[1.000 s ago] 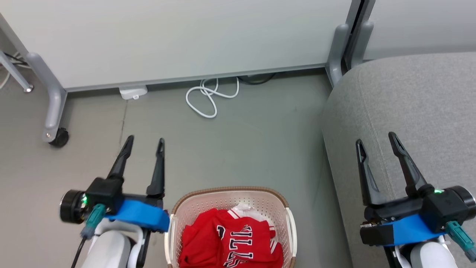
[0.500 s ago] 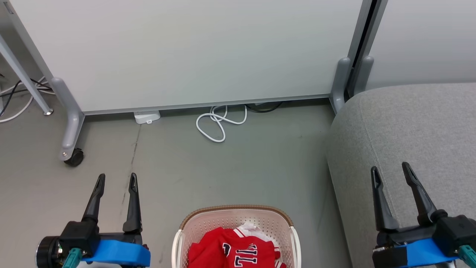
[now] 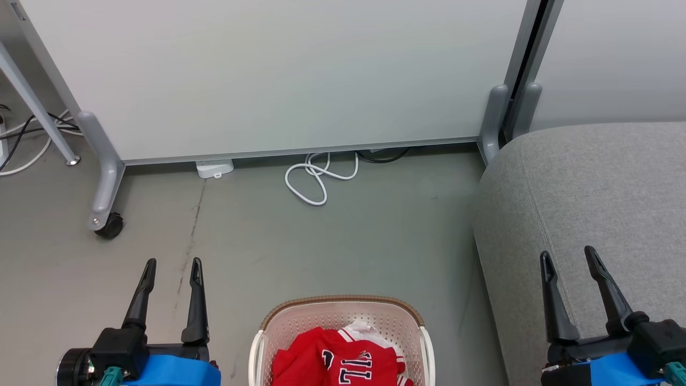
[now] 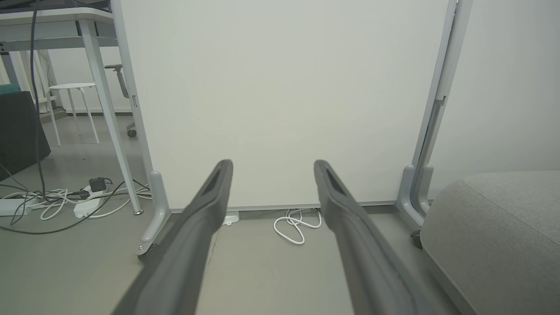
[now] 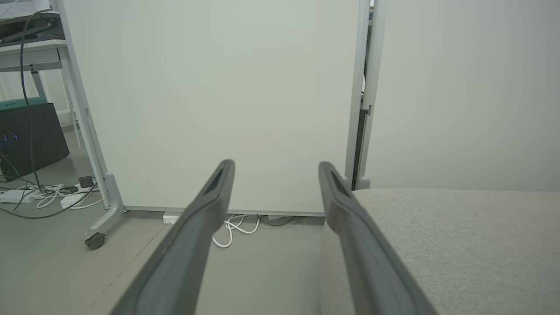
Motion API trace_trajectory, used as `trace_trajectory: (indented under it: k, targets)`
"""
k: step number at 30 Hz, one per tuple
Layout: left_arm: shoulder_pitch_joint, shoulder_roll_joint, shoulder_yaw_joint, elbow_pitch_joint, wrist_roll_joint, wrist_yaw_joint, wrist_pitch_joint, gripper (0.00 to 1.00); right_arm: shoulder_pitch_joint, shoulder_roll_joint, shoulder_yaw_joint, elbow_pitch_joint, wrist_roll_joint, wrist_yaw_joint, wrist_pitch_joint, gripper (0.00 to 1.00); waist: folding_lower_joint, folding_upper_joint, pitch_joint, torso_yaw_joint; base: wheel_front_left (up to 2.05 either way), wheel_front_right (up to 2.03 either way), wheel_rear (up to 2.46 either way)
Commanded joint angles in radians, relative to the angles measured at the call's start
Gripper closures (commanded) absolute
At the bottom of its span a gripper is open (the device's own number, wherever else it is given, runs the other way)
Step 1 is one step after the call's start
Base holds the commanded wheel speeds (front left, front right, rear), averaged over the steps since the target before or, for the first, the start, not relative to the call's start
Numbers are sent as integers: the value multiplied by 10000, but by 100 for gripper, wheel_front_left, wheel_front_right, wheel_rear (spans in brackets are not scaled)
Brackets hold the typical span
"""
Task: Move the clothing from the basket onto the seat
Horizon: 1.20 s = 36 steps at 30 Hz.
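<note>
The only writing is on the red clothing in the basket, near the middle of the head view's bottom edge. It is black block lettering edged in white. Two straight strokes like "IL" show beside a curved fragment, and the rest is cut off, so no word can be read.

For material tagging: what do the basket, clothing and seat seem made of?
The basket: likely moulded plastic, cream and matte, given its regular perforations; brown rim looks braided. The clothing: soft red fabric, crumpled in folds, white striped trim. The seat: light-grey woven upholstery, matte, finely textured, with a stitched seam.
</note>
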<state>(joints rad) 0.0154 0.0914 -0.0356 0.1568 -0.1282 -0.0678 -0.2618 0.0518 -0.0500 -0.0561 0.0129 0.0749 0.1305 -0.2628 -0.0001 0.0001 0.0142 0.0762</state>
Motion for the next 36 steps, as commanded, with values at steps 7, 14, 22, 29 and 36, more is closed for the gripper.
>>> trace_trajectory:
  k: [7,14,22,29,36]
  targets:
    - [3,-106,188,36,170,-107,-48,0,-15,-9,12,58,43,4,-31,0,1,-1,26,-32,0,0,0]
    - [-173,-54,189,230,317,-258,-48,0,-93,-9,65,76,78,4,-31,0,1,-1,58,-62,0,0,0]
    - [-1090,280,-560,1007,521,-565,-48,0,-446,-9,331,41,43,3,-31,0,1,-1,370,-334,0,0,0]
    - [-2498,675,-2146,2416,523,-642,-48,0,-986,-10,611,-131,-79,4,-31,0,1,-1,1135,-700,0,0,0]
    - [-4011,1117,-4187,4010,7,-625,-43,0,-1726,-12,1003,-301,-185,3,-31,0,1,-1,2270,-1065,0,0,0]
